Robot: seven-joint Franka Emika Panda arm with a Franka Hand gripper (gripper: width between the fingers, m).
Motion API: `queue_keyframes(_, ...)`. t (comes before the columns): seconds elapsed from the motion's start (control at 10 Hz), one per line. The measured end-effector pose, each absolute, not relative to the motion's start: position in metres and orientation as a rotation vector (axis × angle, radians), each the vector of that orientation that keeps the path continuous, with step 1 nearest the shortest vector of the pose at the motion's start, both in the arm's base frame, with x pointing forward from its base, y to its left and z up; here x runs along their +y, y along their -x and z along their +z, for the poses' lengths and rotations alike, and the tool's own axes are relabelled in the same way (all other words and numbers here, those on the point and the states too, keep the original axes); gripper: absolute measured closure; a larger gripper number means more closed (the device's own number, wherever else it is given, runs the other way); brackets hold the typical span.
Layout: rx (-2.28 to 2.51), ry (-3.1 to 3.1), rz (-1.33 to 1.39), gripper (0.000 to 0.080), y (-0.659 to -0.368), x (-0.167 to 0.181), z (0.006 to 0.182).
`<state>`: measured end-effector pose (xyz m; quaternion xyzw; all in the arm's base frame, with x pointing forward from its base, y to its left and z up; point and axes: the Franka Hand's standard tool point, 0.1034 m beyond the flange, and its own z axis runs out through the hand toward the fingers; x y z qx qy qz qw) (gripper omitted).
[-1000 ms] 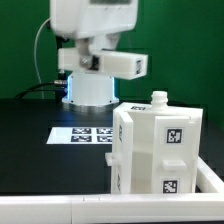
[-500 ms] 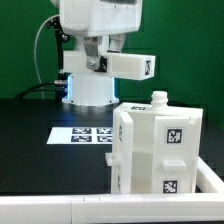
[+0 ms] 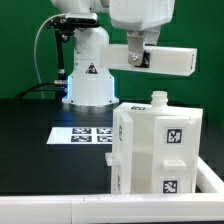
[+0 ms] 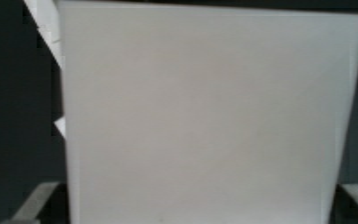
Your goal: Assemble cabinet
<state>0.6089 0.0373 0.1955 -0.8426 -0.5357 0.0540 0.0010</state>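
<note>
We see the cabinet (image 3: 157, 146) standing on the black surface (image 3: 40, 160) at the exterior view's right, its lower edge cut off behind a white rail (image 3: 60, 208). The marker board (image 3: 85, 134) lies just beside it. The arm (image 3: 140, 30) hangs above, cropped at the top. The wrist view is filled by a blurred white face (image 4: 202, 110). The jaws are closed on a long white block.

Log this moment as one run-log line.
arm: raised above table | hand: above cabinet, holding a long white block | cabinet: upright at table's near edge, untouched | marker board: flat beside it | wrist view: filled by white panel
</note>
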Motion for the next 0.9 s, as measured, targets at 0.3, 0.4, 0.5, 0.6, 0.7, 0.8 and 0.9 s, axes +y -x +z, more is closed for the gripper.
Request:
queue_keyframes(0.3,-1.674,2.645,0.178,0.0244,-0.607,0.042,0.179)
queue_keyframes(0.4,-1.677,2.642,0.177,0.0244,-0.606,0.044,0.174)
queue_keyframes(0.5,-1.675,2.641,0.181,0.0244,-0.606,0.044,0.172)
queue_keyframes(0.6,-1.673,2.641,0.183,0.0244,-0.605,0.046,0.171)
queue_keyframes(0.7,-1.673,2.641,0.179,0.0244,-0.605,0.049,0.171)
queue_keyframes(0.8,-1.677,2.641,0.169,0.0244,-0.606,0.051,0.170)
queue_keyframes(0.9,-1.678,2.641,0.167,0.0244,-0.606,0.052,0.169)
